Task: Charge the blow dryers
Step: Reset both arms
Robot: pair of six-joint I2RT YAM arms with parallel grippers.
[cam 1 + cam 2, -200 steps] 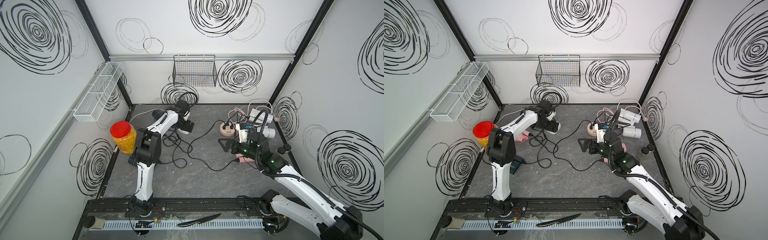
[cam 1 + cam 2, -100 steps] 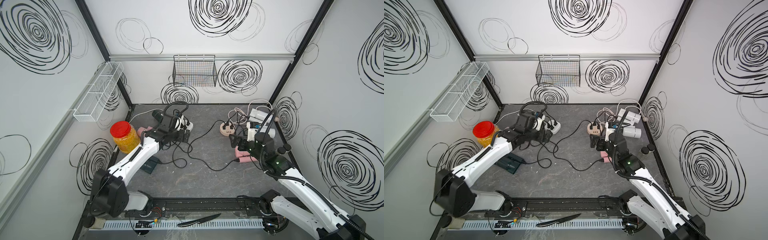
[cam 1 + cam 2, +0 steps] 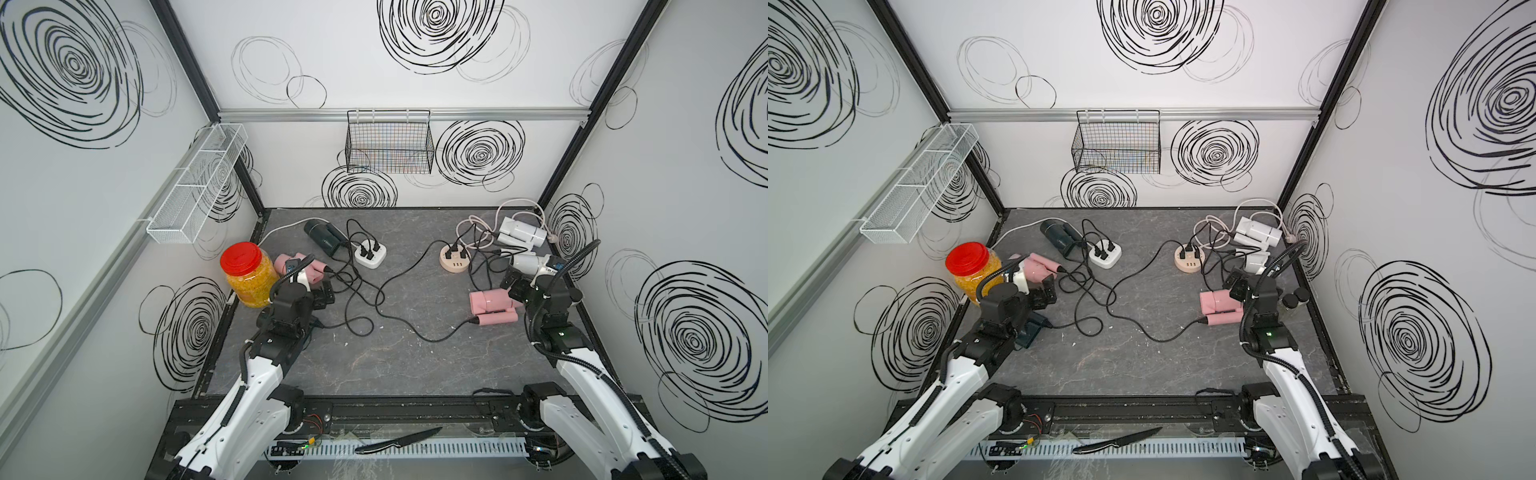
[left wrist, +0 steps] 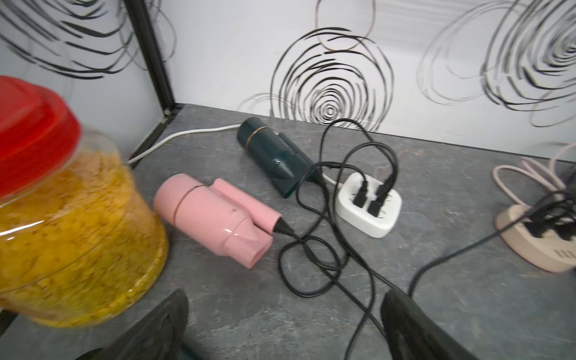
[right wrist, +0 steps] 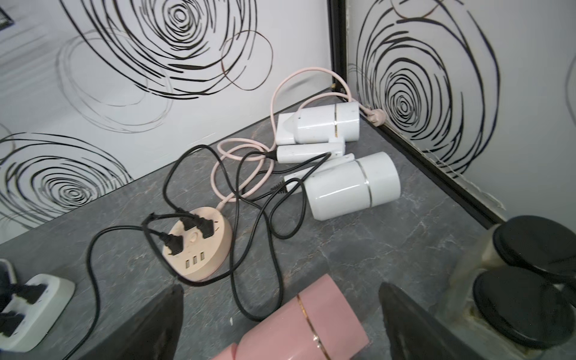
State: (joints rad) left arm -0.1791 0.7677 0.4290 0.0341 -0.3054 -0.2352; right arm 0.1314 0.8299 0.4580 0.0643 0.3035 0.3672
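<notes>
In both top views, a dark teal blow dryer (image 3: 324, 239) (image 3: 1059, 237) lies at the back left and a pink one (image 3: 1038, 268) beside the jar. Another teal one (image 3: 1030, 330) peeks from under my left arm. Black plugs fill the white square power strip (image 3: 370, 254). At the right lie two white dryers (image 3: 521, 232) (image 3: 525, 262) and a pink dryer (image 3: 492, 307). Their cords run to the round beige hub (image 3: 455, 259). My left gripper (image 4: 285, 296) hangs open over cords. My right gripper (image 5: 282, 286) is open above the pink dryer (image 5: 305, 324).
A red-lidded jar (image 3: 247, 274) of yellow bits stands at the left edge, close to my left wrist. Two small black-capped jars (image 5: 530, 280) sit by the right wall. A knife (image 3: 399, 440) lies on the front rail. A wire basket (image 3: 388, 143) hangs on the back wall.
My left arm has swung back from the power strip to the front left beside the jar. My right gripper has drawn back right, over the pink dryer. Both stay open.
</notes>
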